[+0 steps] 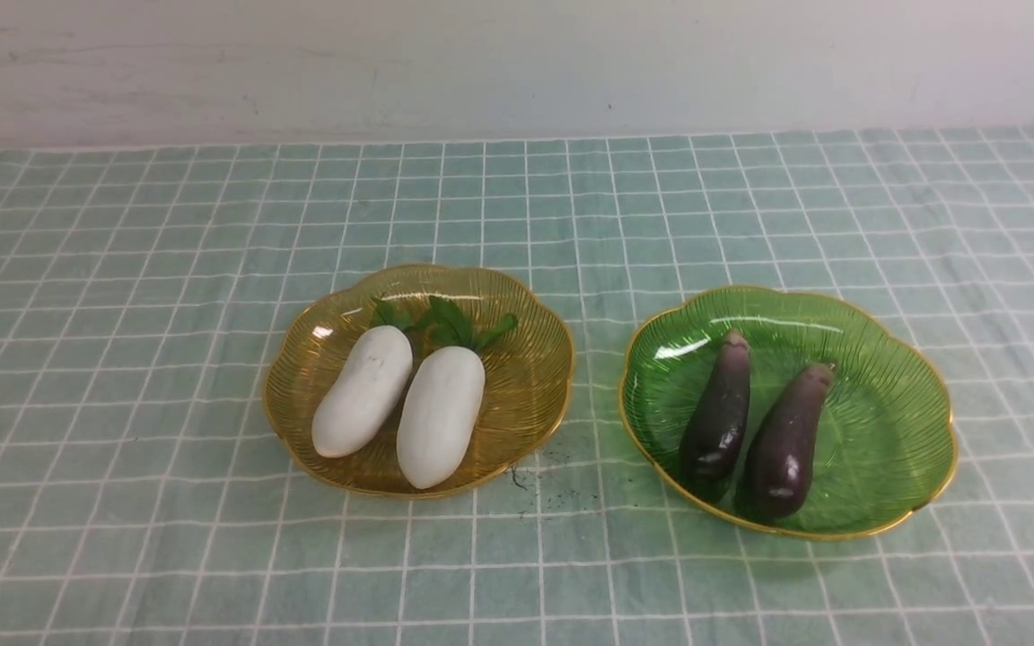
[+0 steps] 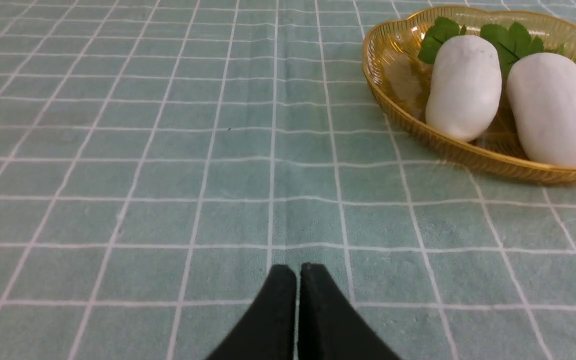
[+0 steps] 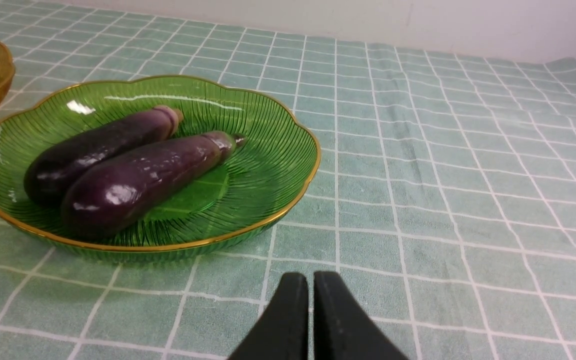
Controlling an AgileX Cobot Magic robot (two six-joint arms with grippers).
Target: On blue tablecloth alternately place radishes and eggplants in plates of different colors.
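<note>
Taking the green plate (image 1: 885,431) as the landmark, the amber plate (image 1: 535,386) sits just to its left, near but apart, both on the blue cloth (image 1: 167,556). Two radishes (image 1: 362,392) lie side by side in the amber plate, leaves (image 1: 451,321) at their far ends. Inside the green plate, two eggplants (image 1: 784,440) lie close together toward its left side. Dark specks (image 1: 562,484) mark the cloth between the plates, and a pale wall (image 1: 517,72) rises beyond the green plate. Nothing stands between the two plates. In the left wrist view the amber plate is cut off, and in the right wrist view only a piece of it shows. The left end effector (image 2: 298,270) and right end effector (image 3: 310,277) are each pressed together, pinching nothing; their tips look dark and blurred.
</note>
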